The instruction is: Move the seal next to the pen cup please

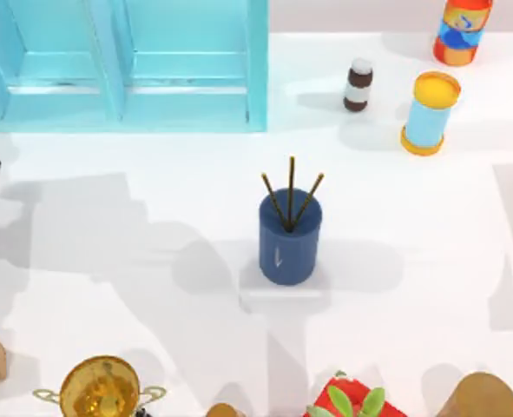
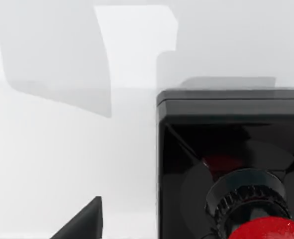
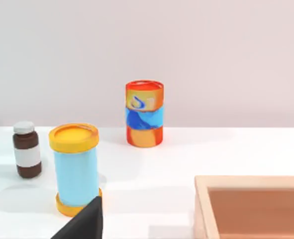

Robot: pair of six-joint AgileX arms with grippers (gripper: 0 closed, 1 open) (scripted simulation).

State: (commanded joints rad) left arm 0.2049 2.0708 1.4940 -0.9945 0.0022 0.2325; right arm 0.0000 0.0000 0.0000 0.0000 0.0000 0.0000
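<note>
- The left wrist view looks close down on the seal (image 2: 231, 169), its black block on the white table (image 2: 47, 149) and red knob nearest the camera; one dark left fingertip (image 2: 84, 221) sits off to the side, not touching it
- Whether either gripper's fingers are spread or pressed together, I cannot tell
- The top view has the pen cup (image 1: 289, 236) upright at mid-table
</note>
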